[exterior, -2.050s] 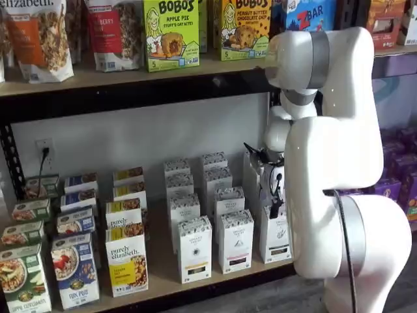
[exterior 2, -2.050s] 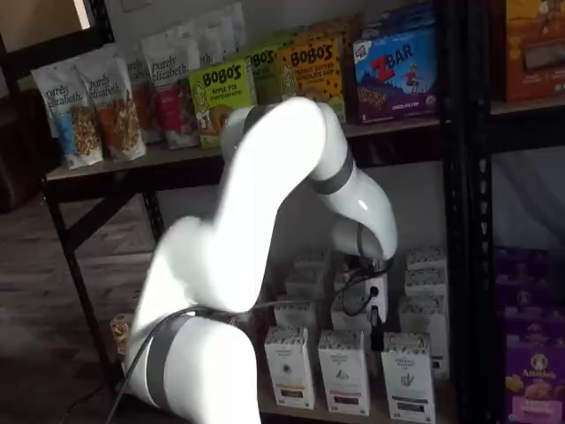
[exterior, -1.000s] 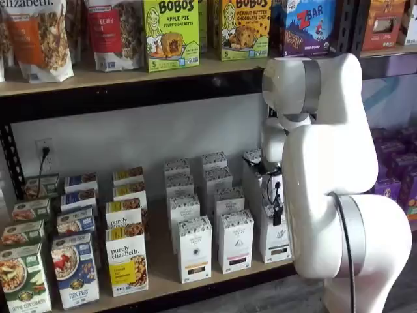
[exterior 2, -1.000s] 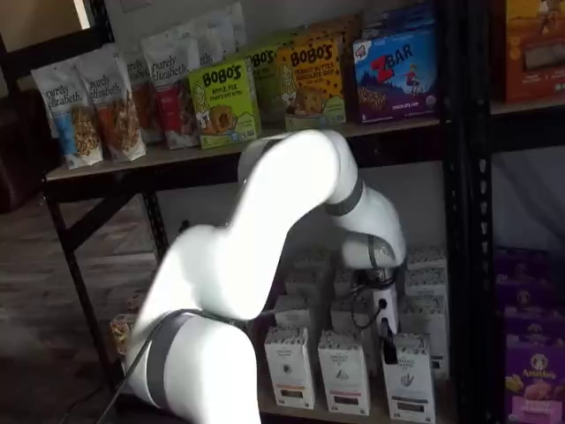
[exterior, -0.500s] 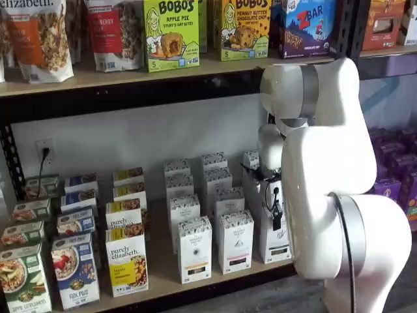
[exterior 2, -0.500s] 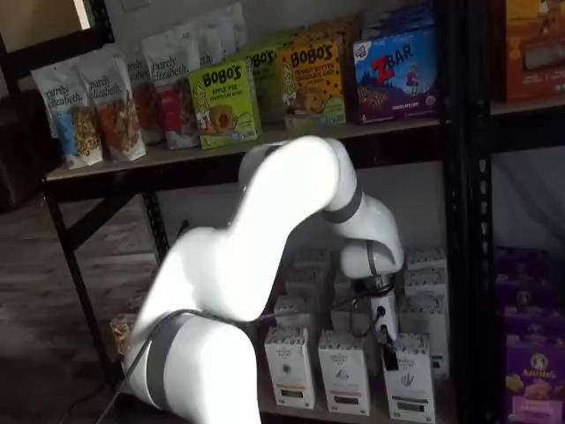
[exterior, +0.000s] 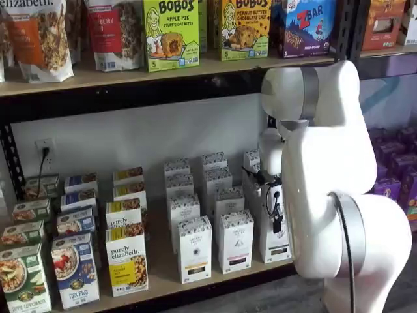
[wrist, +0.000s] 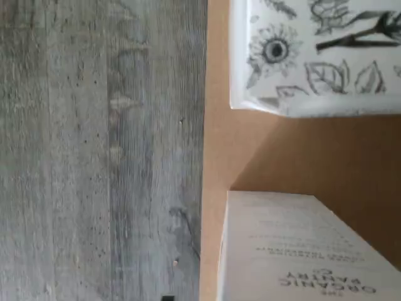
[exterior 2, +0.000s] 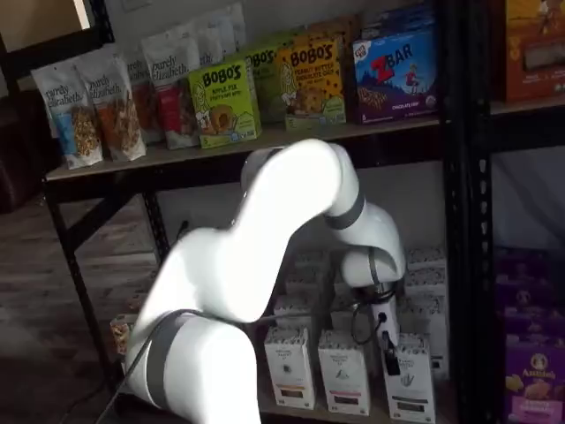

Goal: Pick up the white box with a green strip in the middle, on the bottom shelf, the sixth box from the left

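Claw (exterior: 277, 223): black fingers hang at the upper front of the white box (exterior: 276, 240); seen side-on in both shelf views, so whether they are apart or together cannot be told.
White box: upright at the front right end of the bottom shelf (exterior: 163, 277), just beside a matching carton (exterior: 235, 240) on its left; upper part hidden by the arm (exterior: 326, 195).
Same box elsewhere: front of the rightmost column (exterior 2: 408, 378), claw fingers (exterior 2: 389, 355) at its top left edge.
Wrist view: a white carton top with drawn flowers (wrist: 316, 53) and a white carton printed "ORGANIC PANTRY" (wrist: 294, 251) (text upside down), both on the shelf board (wrist: 263, 150); grey plank floor (wrist: 94, 150) beyond its edge.
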Robot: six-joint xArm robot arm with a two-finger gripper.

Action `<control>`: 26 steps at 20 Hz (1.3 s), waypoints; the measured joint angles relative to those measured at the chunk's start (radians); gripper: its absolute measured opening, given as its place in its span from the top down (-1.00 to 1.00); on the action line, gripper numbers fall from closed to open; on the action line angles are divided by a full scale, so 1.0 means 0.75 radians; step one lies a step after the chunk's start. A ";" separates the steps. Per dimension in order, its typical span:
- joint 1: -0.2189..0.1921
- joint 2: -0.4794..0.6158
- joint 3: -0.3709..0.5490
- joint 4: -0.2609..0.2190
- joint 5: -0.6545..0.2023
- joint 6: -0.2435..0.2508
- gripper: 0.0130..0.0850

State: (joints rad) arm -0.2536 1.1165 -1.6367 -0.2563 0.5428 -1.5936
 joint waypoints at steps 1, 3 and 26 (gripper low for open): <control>-0.001 0.001 -0.001 0.009 -0.002 -0.009 -0.89; -0.004 0.002 0.000 0.024 -0.010 -0.025 -0.78; -0.014 -0.015 0.009 0.039 -0.002 -0.049 0.00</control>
State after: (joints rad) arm -0.2639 1.1052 -1.6298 -0.2272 0.5413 -1.6301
